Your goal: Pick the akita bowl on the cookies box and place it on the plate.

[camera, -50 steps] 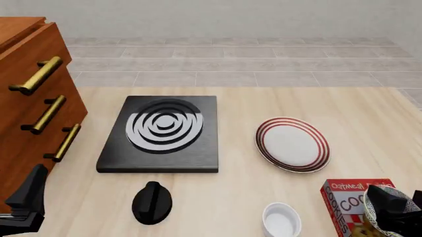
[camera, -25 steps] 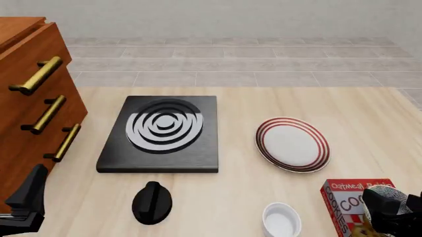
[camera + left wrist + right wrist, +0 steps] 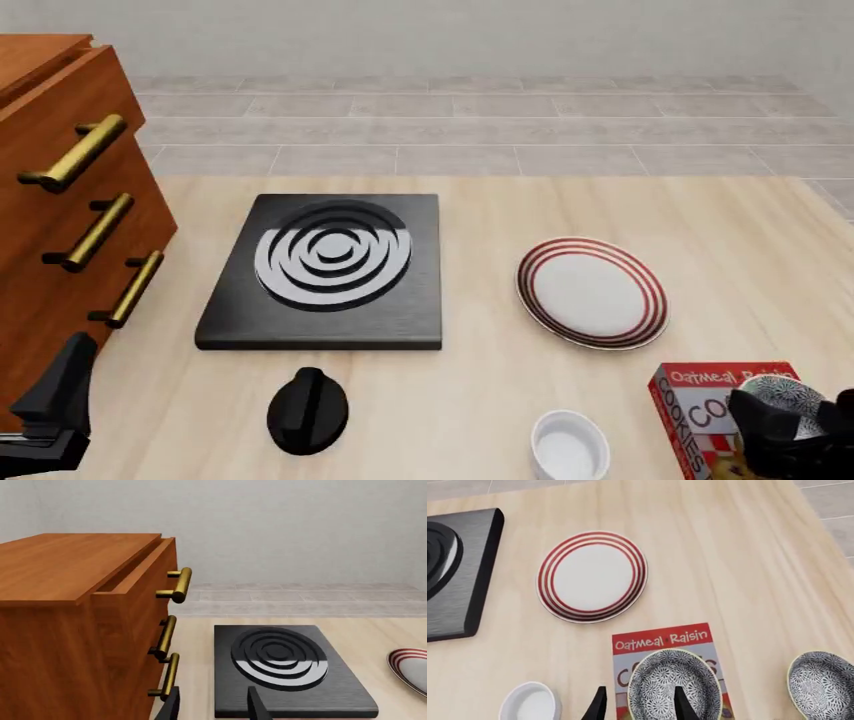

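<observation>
- Left wrist view: the left gripper point(image 3: 212, 705) has its two dark fingers spread apart with nothing between them, above the near edge of the black stove burner point(image 3: 287, 670). The wooden drawer cabinet point(image 3: 80, 625) with brass handles stands left of the burner. An edge of the plate point(image 3: 410, 667) shows at far right.
- Front view: the right gripper point(image 3: 798, 440) is over the cookies box point(image 3: 694, 405) at the near right corner, and the akita bowl point(image 3: 781, 395) peeks out behind it. Whether it grips the bowl I cannot tell here. The plate point(image 3: 591, 292) lies farther off, left of the box; a white small bowl point(image 3: 570, 447) and a black knob point(image 3: 308, 409) sit near.
- Right wrist view: the right gripper point(image 3: 639, 705) fingers are parted, one outside and one over the inside of the akita bowl point(image 3: 675, 685), which rests on the cookies box point(image 3: 660, 642). A second patterned bowl point(image 3: 822, 682) lies right of the box.
</observation>
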